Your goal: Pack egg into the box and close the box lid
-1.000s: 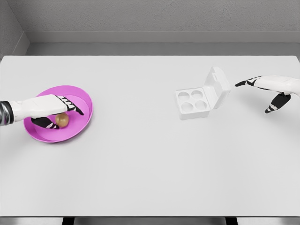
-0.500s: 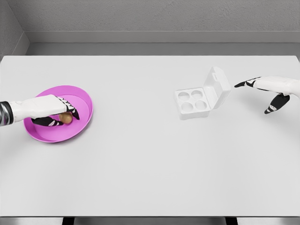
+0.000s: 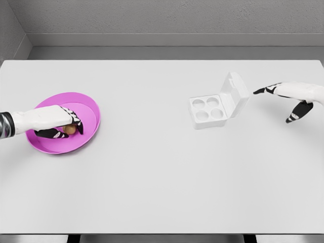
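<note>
Head view: left hand [image 3: 53, 121] fingers now curled tighter round egg [image 3: 69, 129] than half second ago, egg mostly hidden beneath them, inside pink bowl [image 3: 88, 104]. Right hand [image 3: 293, 98] unchanged, fingers spread, holding nothing, index tip near open lid [image 3: 234, 93] of box [image 3: 207, 111]. Box's four cups hold nothing. White table [image 3: 152, 177] lies between bowl and box, well apart

I can read no text, label or number anywhere in my view. The box [image 3: 218, 103], the bowl [image 3: 86, 104] and the bench [image 3: 162, 177] are all unmarked.
</note>
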You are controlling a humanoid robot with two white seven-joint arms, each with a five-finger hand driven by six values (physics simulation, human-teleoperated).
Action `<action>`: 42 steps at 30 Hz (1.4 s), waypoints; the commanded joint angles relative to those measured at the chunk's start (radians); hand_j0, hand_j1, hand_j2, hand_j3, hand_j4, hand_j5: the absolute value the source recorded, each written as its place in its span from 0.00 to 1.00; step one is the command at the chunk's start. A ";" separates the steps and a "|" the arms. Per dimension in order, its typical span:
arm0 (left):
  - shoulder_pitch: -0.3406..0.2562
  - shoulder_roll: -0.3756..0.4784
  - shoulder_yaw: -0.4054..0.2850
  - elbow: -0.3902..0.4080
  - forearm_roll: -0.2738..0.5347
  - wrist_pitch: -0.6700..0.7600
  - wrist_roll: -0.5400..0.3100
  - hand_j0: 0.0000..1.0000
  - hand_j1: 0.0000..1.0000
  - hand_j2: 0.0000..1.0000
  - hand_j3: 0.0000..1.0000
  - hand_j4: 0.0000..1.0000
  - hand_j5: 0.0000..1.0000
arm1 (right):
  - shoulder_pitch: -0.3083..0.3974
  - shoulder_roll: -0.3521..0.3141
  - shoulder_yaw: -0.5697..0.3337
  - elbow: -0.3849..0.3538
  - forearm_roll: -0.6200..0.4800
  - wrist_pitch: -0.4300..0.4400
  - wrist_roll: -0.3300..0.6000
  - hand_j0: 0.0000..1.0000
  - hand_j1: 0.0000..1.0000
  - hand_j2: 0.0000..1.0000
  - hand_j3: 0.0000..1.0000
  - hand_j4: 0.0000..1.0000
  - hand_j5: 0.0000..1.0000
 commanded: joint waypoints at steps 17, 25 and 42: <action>-0.006 -0.013 0.002 -0.093 0.050 0.003 0.004 0.34 0.34 0.34 0.34 0.34 0.34 | 0.000 0.000 -0.002 -0.002 -0.004 0.002 0.000 1.00 1.00 1.00 1.00 1.00 1.00; -0.009 -0.043 0.000 -0.107 0.051 0.003 0.002 0.34 0.34 0.34 0.34 0.34 0.34 | -0.005 0.000 -0.002 -0.002 -0.004 0.002 0.000 1.00 1.00 1.00 1.00 1.00 1.00; -0.025 -0.066 0.002 -0.171 0.053 0.003 0.002 0.34 0.34 0.34 0.34 0.34 0.34 | -0.005 0.000 -0.002 -0.002 -0.004 0.002 0.000 1.00 1.00 1.00 1.00 1.00 1.00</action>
